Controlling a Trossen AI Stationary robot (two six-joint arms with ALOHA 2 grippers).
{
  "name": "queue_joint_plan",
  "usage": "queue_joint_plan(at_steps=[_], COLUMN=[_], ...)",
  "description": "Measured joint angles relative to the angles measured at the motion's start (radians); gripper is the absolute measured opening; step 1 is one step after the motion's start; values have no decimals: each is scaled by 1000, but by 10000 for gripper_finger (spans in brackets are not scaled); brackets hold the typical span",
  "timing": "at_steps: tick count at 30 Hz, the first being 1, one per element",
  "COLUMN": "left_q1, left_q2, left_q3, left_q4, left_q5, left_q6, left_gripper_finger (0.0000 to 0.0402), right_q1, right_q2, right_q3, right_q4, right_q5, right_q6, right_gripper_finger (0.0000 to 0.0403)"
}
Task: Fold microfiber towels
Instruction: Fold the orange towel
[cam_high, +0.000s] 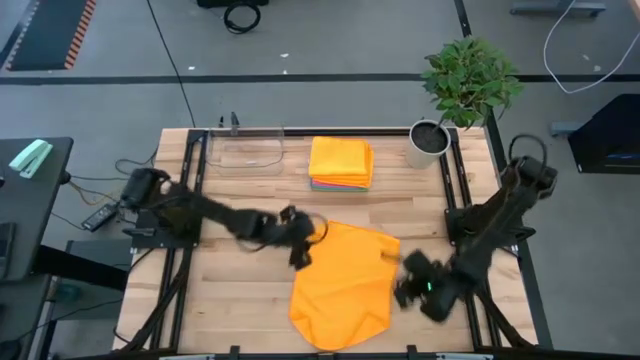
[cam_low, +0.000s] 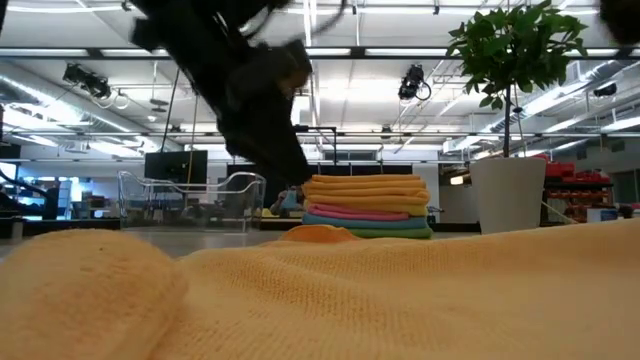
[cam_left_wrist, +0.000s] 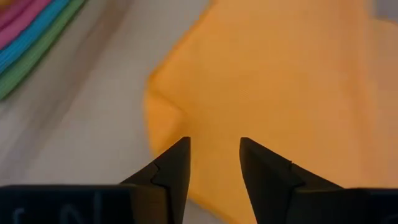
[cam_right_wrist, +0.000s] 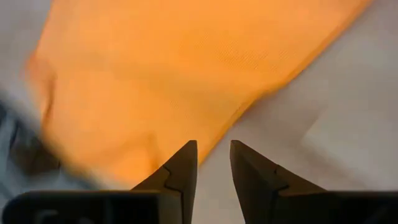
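Note:
An orange microfiber towel (cam_high: 345, 285) lies loosely spread on the wooden table near its front edge; it fills the foreground of the low view (cam_low: 330, 300). A stack of folded towels (cam_high: 341, 163), orange on top with pink, blue and green below (cam_low: 366, 208), rests at the table's far middle. My left gripper (cam_high: 306, 243) is open above the towel's far left corner (cam_left_wrist: 163, 99). My right gripper (cam_high: 408, 282) is open beside the towel's right edge (cam_right_wrist: 249, 102), with the table under its fingertips. Neither touches the cloth.
A clear plastic tray (cam_high: 246, 152) stands at the far left of the table. A potted plant in a white pot (cam_high: 430, 143) stands at the far right. Bare wood shows left of the spread towel and between it and the stack.

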Motion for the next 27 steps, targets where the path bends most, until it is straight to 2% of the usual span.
queue_joint_plan(at_steps=[4,8,11,14,19,22,27], left_q1=[118,170,171,158,159,159,161], left_q2=[47,47,47,66,115,133,156], left_q3=[9,6,6,5,6,3,5], left_q4=[21,0,11,14,50,63,82], left_q5=[140,164,192,200,176,116,111], left_q6=[68,198,323,428,511,517,518], left_gripper_finger=[155,163,171,182,194,196,186], right_q1=[-121,-230,-275,-306,-338,-341,-336], right_q2=[-160,-289,-351,-373,-374,-369,-348], right_q3=[-214,-434,-521,-544,-545,-545,-545], right_q4=[50,210,305,301,298,299,284], right_q5=[9,11,30,39,47,47,45], right_q6=[86,103,113,120,119,126,207], right_gripper_finger=[101,100,100,100,100,100,100])
